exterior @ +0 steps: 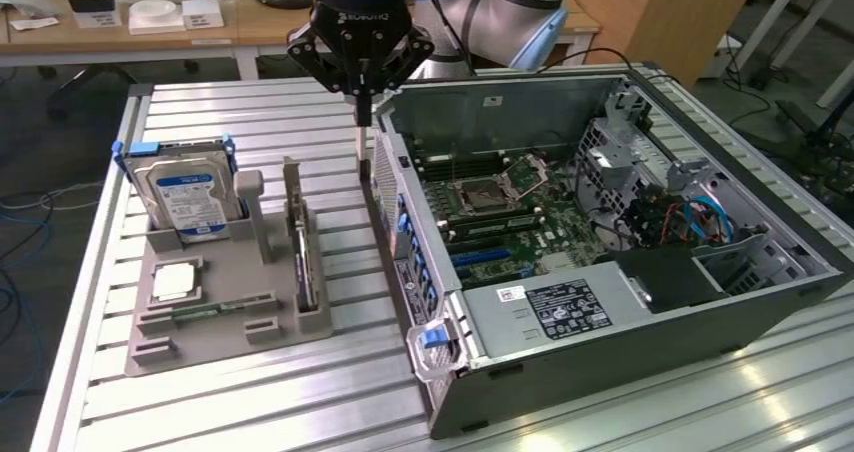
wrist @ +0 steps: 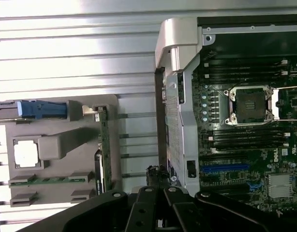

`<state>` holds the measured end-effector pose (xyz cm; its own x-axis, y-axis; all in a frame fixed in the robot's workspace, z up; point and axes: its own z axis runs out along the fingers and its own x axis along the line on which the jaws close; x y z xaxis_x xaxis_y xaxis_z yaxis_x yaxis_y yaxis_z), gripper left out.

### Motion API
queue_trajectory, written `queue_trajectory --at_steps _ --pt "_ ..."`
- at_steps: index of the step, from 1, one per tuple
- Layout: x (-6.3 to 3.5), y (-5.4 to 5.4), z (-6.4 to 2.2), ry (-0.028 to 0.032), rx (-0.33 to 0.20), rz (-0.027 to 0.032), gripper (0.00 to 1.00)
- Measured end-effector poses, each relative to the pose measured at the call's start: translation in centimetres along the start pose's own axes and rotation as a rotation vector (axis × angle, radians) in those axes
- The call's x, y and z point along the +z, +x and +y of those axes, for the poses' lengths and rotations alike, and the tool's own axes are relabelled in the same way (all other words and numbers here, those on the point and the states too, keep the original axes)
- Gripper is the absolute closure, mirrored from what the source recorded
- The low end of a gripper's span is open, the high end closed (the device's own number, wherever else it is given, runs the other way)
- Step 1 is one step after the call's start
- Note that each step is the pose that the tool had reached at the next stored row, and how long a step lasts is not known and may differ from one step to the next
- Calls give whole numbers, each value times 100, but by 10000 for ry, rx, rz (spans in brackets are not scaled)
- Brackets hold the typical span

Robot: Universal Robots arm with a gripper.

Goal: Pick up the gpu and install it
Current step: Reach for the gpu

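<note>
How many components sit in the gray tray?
4: hard drive upright at the far end; CPU lying flat; memory stick beside it; gpu on edge, nearest the case. Others possibly hidden.

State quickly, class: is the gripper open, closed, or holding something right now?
Gripper: closed, holding nothing; the gpu stands in the grey tray.

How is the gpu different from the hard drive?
The hard drive is thick and boxy; the gpu is a thin flat card. The hard drive is silver with a blue-white label; the gpu is dark with a green edge. The hard drive stands farther from the computer case than the gpu. Both stand upright in the grey tray.
</note>
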<state>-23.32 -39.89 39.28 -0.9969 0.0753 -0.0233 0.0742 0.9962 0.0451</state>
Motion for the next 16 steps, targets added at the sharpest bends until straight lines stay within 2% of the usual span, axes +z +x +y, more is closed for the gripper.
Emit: queue_trajectory --at_steps 16 --pt "-4 263 -20 1 0 1 89"
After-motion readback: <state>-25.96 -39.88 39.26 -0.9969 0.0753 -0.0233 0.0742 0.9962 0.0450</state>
